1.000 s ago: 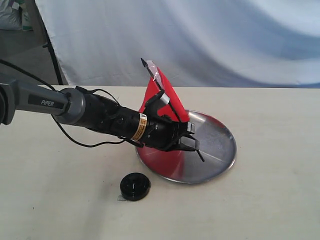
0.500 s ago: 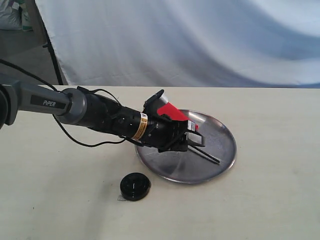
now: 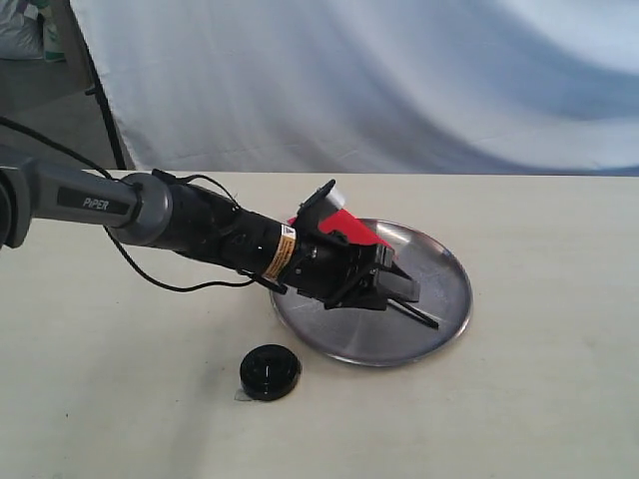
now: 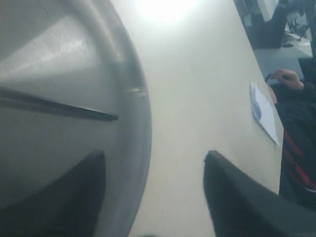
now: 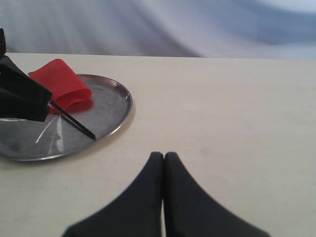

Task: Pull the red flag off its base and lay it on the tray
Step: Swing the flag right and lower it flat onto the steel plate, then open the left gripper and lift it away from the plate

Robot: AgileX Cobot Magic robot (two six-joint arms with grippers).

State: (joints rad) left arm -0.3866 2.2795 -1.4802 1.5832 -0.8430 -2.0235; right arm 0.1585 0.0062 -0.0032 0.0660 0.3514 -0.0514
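And the flag [image 5: 61, 83] was off the base [image 3: 270, 372], no question. That little black disc sat alone on the table [image 3: 559, 399], near the tray [image 3: 454, 289] but not touching it, its centre hole empty. The flag was down inside the tray: the red cloth [image 3: 344, 226] curled up in a loose loop on the metal, and the stick [image 4: 59, 105] lay flat across the dish with its point just short of the rim.

The left gripper [image 3: 394, 277] hung low over the tray, right on top of the flag, with its jaws wide apart and nothing between them. In the left wrist view the stick ran beside one jaw, not through the gap, which showed only tray rim and bare table. From the right wrist view the stick came out from under that gripper, so whether a jaw touched it there was hard to say.

The right gripper [image 5: 164, 159] sat well off to the side above bare table, pressed closed and holding nothing.

By the look of it, the pull and the lay-down were done. What seemed left was for the left arm to lift clear without dragging cloth or stick over the rim.
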